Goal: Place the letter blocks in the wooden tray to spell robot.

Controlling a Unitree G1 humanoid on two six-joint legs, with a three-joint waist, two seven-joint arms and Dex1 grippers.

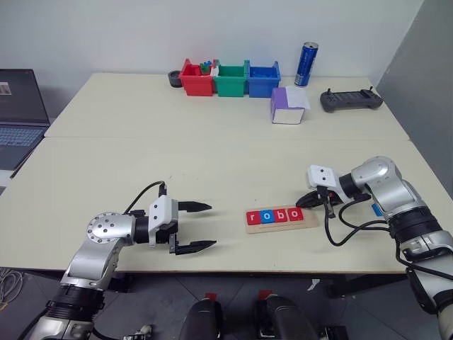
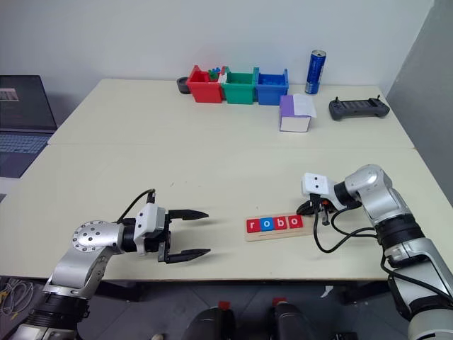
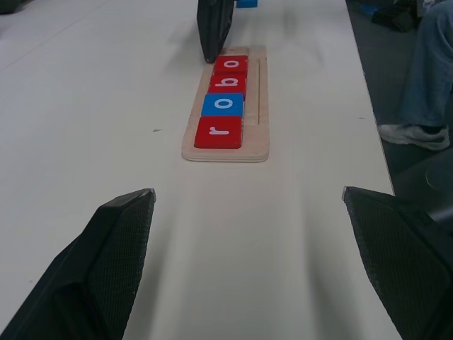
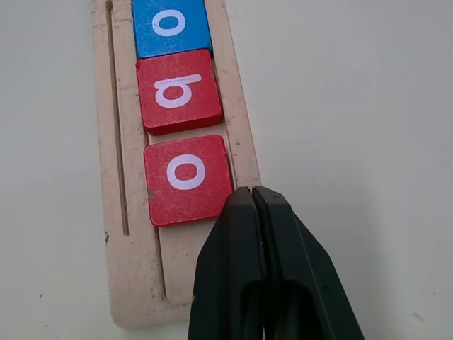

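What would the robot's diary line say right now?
tray: r-o-b-o in, t slot bare | right gripper: shut, touching last o | left gripper: open, empty

A pale cream tabletop, made of two tables pushed together with a seam between them, stands against a plain white wall, with grey floor below its near edge.

You saw the pale wooden tray holding letter blocks coloured red, blue, red, red, lettered white.
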